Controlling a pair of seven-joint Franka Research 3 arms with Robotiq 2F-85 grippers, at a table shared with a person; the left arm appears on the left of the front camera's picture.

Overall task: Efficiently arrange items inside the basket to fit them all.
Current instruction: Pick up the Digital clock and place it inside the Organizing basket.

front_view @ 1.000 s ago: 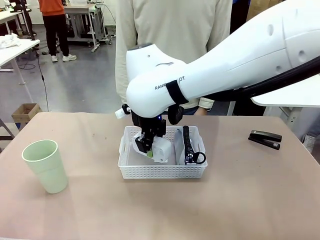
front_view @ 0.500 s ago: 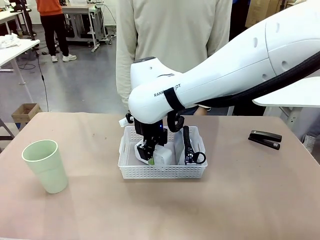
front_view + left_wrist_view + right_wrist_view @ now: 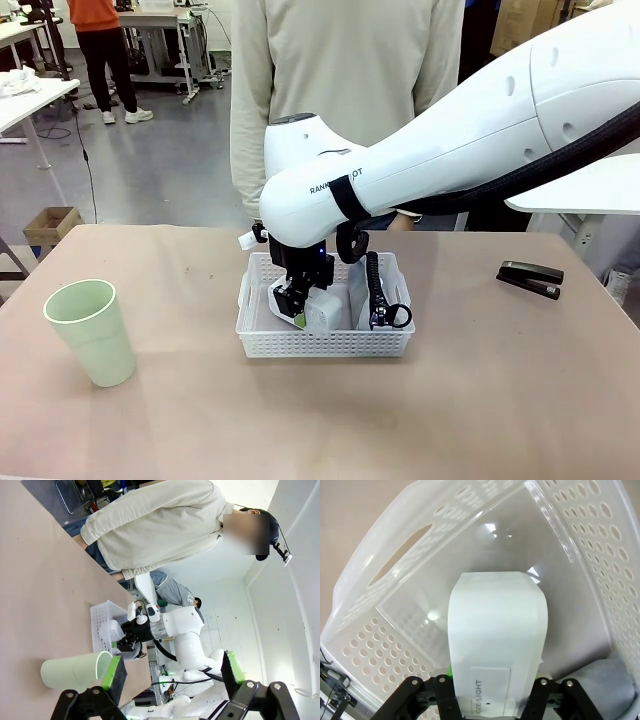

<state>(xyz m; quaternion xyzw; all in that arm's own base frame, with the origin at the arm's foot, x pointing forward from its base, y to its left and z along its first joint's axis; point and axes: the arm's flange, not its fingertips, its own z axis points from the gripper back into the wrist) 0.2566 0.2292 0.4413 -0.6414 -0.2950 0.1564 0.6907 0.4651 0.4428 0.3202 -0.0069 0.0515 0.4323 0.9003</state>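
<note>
The white basket [image 3: 325, 345] sits mid-table. My right gripper [image 3: 297, 305] reaches down into its left half, jaws open around the white box [image 3: 326, 310]. In the right wrist view the box [image 3: 495, 630] stands on the basket floor [image 3: 420, 615] between my fingers [image 3: 440, 692]. The grey pouch [image 3: 368, 290] with a black zipper stands on edge in the basket's right half and also shows at the corner [image 3: 607, 680]. A pale green cup [image 3: 92, 330] stands at the table's left. The small black slab [image 3: 530, 279] lies at the right. My left gripper [image 3: 171, 675] hangs open above the table, holding nothing.
A person in a cream top [image 3: 345, 90] stands at the far edge behind the basket. From the left wrist view the cup [image 3: 75, 672] is close by and the basket [image 3: 102, 625] farther off. Bare tabletop lies in front of the basket.
My right gripper has moved slightly lower inside the basket and opened around the white box, which went from tilted to standing on the floor. The cup, pouch and slab stayed put.
</note>
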